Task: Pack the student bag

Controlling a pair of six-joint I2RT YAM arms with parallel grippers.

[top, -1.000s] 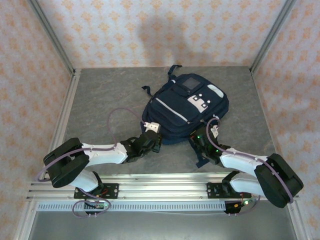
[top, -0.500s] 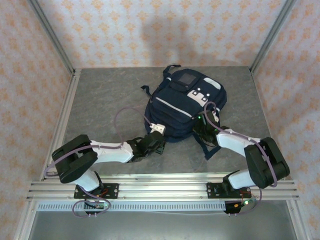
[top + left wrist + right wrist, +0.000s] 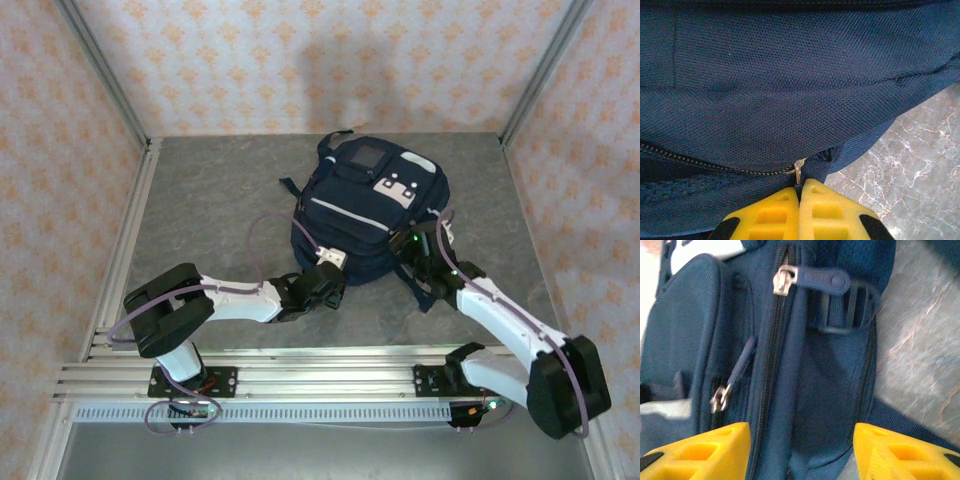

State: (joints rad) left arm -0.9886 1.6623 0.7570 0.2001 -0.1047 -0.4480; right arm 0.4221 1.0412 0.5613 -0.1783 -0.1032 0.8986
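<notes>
Both arms are standing on the rail at the near edge of the table [image 3: 200, 210]. The left arm [image 3: 235, 300] is bending low, its elbow close to the base, and its forearm is stretching to the right, almost flat above the table. The left gripper [image 3: 800, 187] is pressing its yellow fingers together on the small metal zipper pull [image 3: 798, 172] at the near left corner of the student bag [image 3: 365, 215].

The right arm [image 3: 500, 315] is keeping its elbow low at the near right, and its forearm is reaching diagonally away and to the left. The right gripper [image 3: 799, 427] is holding its fingers apart in front of the bag's side panel and is gripping nothing. A silver zipper slider [image 3: 785, 279] is lying further along that side.

The bag is lying flat in the middle of the table, its patches facing up and its handle pointing to the far wall.
</notes>
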